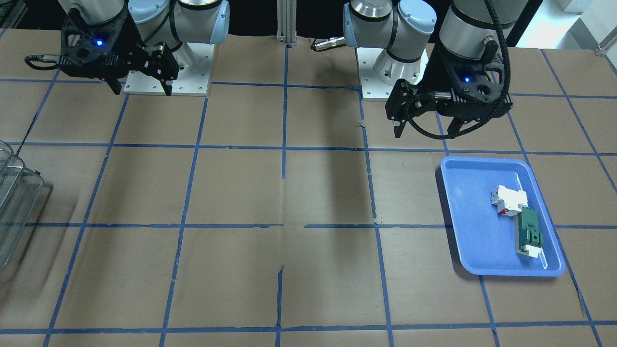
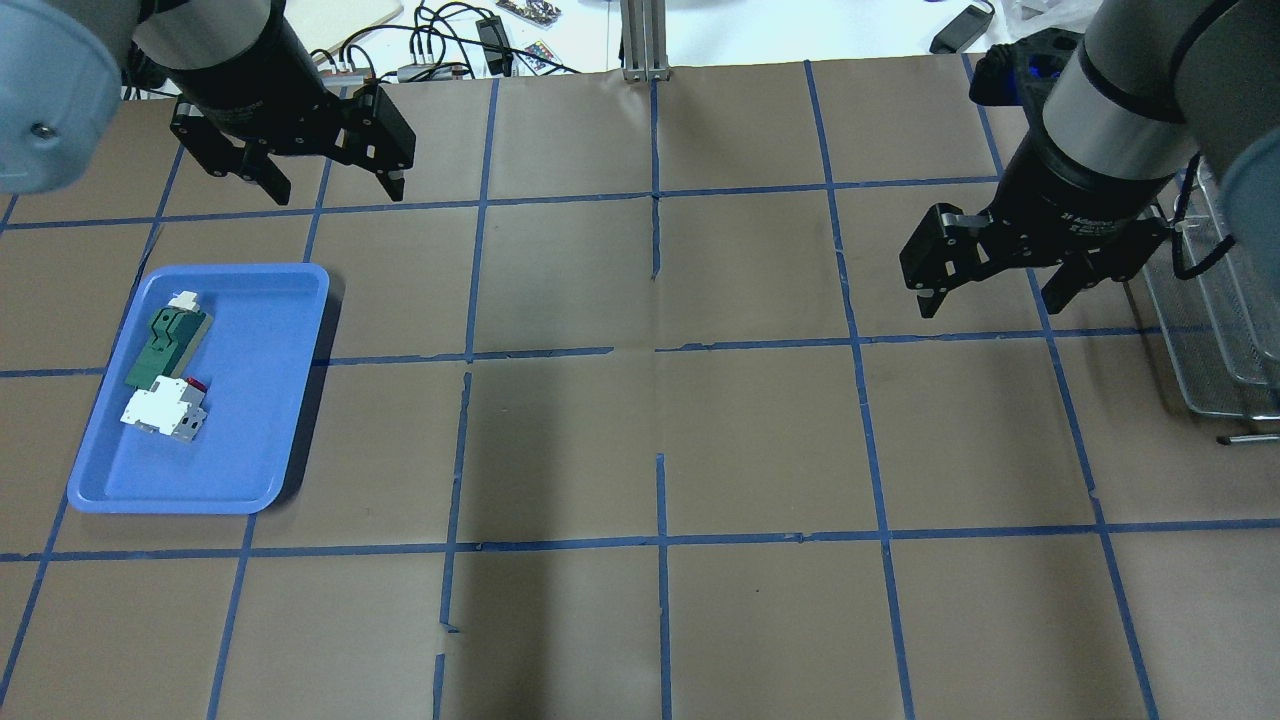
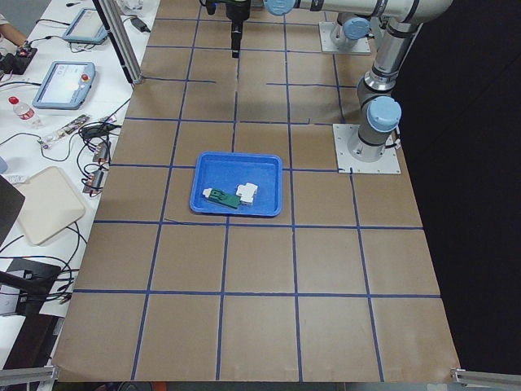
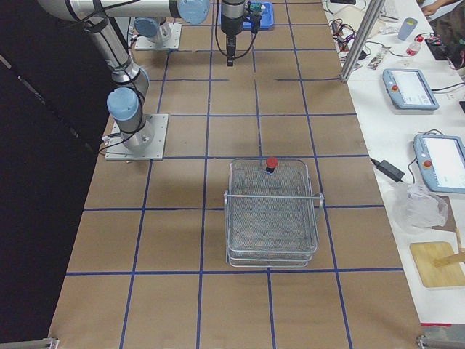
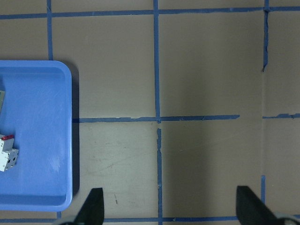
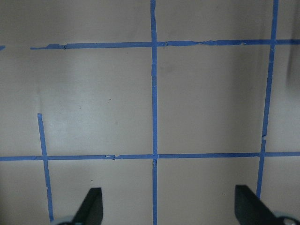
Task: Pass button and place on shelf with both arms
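Observation:
The button (image 4: 271, 164), with its red cap up, stands on the top tier at the far end of the wire-mesh shelf (image 4: 272, 211). It shows only in the exterior right view. The shelf's edge also shows in the overhead view (image 2: 1235, 340) and in the front-facing view (image 1: 14, 202). My right gripper (image 2: 990, 300) is open and empty, raised over the table beside the shelf; it also shows in the front-facing view (image 1: 143, 89). My left gripper (image 2: 335, 188) is open and empty, raised beyond the tray; it also shows in the front-facing view (image 1: 424, 130).
A blue plastic tray (image 2: 220, 470) lies on the robot's left side of the table. It holds a white-and-red block (image 2: 165, 412) and a flat green-and-white part (image 2: 160, 345). Brown paper with a blue tape grid covers the table. Cables and tablets lie past the far edge.

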You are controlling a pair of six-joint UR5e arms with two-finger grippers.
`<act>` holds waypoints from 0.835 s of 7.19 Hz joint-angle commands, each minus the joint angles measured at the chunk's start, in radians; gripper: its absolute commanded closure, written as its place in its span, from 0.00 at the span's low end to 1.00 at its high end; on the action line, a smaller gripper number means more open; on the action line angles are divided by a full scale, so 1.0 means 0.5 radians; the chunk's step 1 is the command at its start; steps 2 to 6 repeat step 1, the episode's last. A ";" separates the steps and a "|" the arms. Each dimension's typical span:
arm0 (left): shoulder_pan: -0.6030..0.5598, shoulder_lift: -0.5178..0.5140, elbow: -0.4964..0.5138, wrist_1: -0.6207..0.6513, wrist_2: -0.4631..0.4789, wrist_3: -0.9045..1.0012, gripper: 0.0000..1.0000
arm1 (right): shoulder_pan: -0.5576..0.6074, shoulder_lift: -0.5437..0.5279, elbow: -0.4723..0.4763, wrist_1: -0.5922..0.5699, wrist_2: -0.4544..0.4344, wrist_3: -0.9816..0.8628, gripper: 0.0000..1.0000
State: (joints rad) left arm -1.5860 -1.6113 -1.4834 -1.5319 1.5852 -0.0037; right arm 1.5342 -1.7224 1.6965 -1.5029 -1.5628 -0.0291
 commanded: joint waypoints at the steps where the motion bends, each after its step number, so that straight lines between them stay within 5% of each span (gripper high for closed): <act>1: 0.000 -0.008 0.000 0.008 -0.001 0.001 0.00 | 0.000 -0.001 0.000 -0.007 0.002 0.000 0.00; 6: 0.000 -0.008 0.000 0.008 -0.001 0.001 0.00 | 0.000 -0.001 0.000 -0.007 0.002 0.000 0.00</act>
